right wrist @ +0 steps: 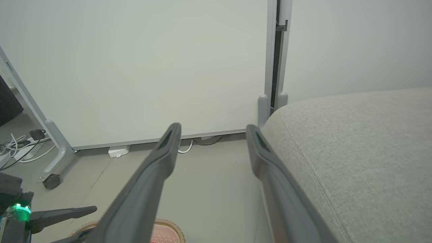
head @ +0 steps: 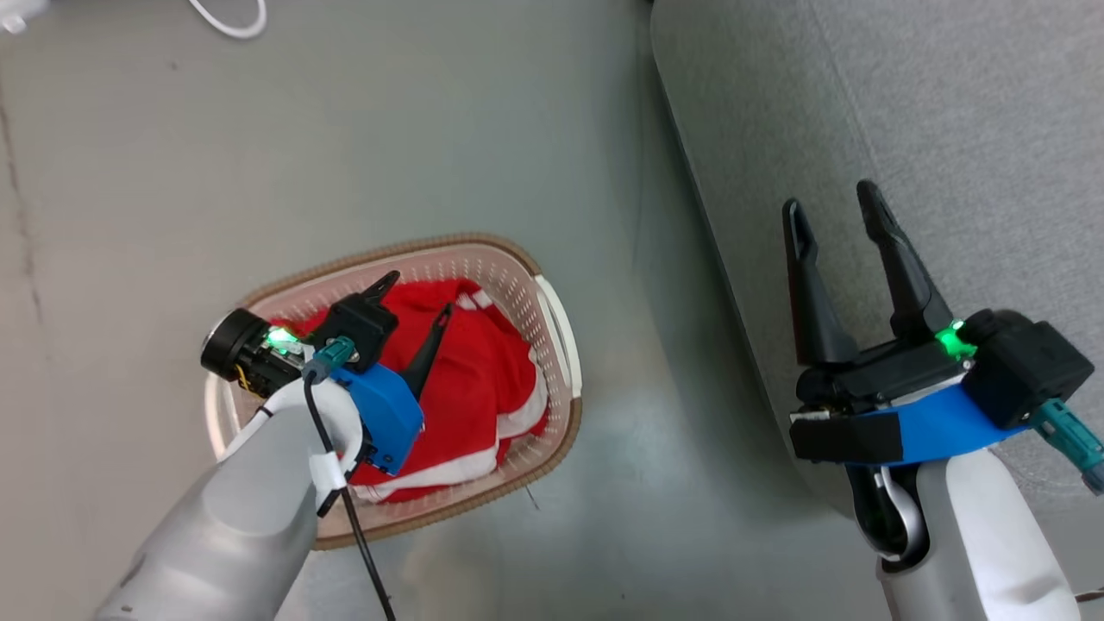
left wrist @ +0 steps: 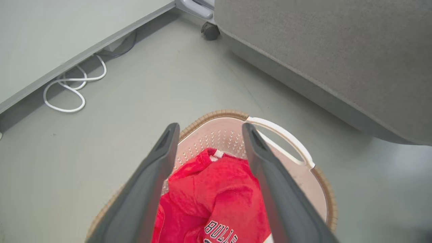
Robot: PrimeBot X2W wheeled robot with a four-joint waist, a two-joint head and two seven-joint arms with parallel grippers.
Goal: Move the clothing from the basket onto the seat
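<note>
Beside the seat (head: 906, 129), basket (head: 504, 276) holding red clothing (head: 483, 379), left fingers (head: 429, 349) and right fingers (head: 815, 293) spread, empty

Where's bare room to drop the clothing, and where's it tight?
The seat top is bare grey fabric beyond the right tool. The floor strip between basket and seat is bare too. Tight: the basket, red clothing heaped beneath the open left tool.

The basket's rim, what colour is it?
Brown, with a woven look; the basket rim shows best in the left wrist view.
</note>
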